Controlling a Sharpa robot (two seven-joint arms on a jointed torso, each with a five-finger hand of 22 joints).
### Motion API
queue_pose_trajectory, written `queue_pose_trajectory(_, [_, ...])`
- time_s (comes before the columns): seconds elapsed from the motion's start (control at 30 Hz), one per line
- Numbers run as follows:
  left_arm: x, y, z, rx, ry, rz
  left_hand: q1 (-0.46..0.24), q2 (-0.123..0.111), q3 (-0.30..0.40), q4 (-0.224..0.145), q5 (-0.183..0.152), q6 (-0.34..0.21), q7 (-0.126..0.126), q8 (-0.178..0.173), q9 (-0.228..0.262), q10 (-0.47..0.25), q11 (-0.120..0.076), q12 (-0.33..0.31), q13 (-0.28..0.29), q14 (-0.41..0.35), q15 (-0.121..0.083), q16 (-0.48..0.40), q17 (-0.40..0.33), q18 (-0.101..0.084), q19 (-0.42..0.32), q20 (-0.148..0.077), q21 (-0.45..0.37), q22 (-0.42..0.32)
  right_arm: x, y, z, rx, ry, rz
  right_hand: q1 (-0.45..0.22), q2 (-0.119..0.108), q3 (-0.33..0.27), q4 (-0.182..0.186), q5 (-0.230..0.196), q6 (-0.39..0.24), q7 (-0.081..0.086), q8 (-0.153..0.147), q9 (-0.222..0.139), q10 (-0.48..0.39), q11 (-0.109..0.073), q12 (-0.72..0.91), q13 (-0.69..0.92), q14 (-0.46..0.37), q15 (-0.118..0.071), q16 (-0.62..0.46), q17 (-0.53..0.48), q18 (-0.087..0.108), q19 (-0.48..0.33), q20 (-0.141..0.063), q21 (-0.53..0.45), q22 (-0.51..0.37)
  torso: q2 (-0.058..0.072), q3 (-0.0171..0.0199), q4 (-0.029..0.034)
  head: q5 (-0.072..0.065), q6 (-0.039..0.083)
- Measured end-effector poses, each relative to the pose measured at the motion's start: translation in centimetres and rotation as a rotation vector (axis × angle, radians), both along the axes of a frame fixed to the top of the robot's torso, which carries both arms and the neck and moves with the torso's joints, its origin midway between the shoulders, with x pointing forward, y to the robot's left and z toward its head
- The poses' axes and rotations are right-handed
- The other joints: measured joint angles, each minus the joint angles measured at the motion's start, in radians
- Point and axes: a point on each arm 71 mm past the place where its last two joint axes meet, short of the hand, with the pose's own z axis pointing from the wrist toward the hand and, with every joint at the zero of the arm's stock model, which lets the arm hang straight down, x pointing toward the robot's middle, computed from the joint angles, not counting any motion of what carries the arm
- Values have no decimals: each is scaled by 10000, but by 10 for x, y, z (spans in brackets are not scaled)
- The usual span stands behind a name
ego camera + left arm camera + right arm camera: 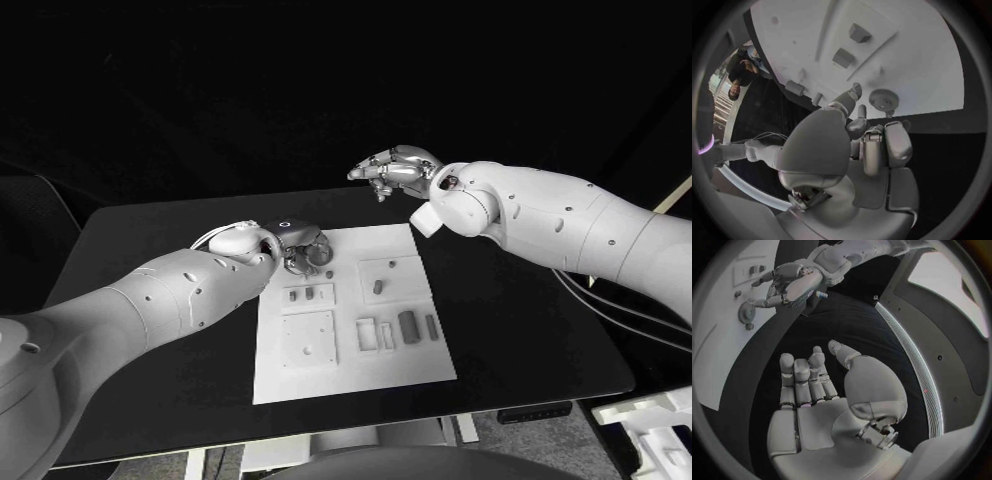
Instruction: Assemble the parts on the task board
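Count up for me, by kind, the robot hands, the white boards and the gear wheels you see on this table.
Hands: 2, the left hand and the right hand
Task board: 1
Gear: 1
Total: 4

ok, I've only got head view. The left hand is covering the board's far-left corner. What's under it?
Observer: A small gear lies on the task board near its edge, right by the left hand's fingers.
Operator: Is it holding it?
Observer: The left wrist view shows the gear flat on the board beside one outstretched finger. I can't tell if they touch.
Operator: Right hand carrying anything?
Observer: No. The right wrist view shows the right hand with a bare palm and straight fingers.
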Motion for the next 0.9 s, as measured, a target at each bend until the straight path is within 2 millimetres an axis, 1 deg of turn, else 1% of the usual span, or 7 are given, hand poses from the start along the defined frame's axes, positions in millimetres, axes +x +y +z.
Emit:
queue_pose_trajectory(0.2, [1, -2, 0, 45, 13, 1, 0, 0, 0, 0, 0, -18, -4, 0, -1, -4, 4, 0, 9, 0, 0, 0, -1, 0, 0, 1, 0, -1, 0, 2, 1, 16, -18, 52, 0, 0, 0, 0, 0, 0, 0, 0, 0, 0, 0, 0, 0, 0, 0, 0, -1, 0, 0, 0, 0, 0, 13, 0, 0, -18, -20])
queue_pose_trajectory(0.67, [3, -3, -2, 115, 45, 85, 0, 0, 27, 28, 0, -26, -7, 0, -1, -21, 22, 0, 9, 0, 0, 0, -2, 0, -16, 17, 0, 8, 0, 4, 2, 25, -51, 75, 0, 0, 0, 0, 0, 1, 0, 0, 0, 0, 0, 0, -1, 0, 0, 0, -3, 0, 0, 0, 0, 0, 14, -17, -5, -105, -98])
queue_pose_trajectory(0.9, [0, -9, -9, 138, 217, 25, 0, 0, 27, 28, 0, -54, -3, 0, -2, -24, 24, 0, 18, 0, 0, 0, -2, 1, -16, 17, 0, 6, -1, 7, 3, 45, -68, 134, 0, 0, 0, 0, 0, 1, -1, 0, 0, 0, 0, 0, -2, 0, 0, 0, -4, 0, 0, 0, 0, 0, 16, -17, -6, -120, -131])
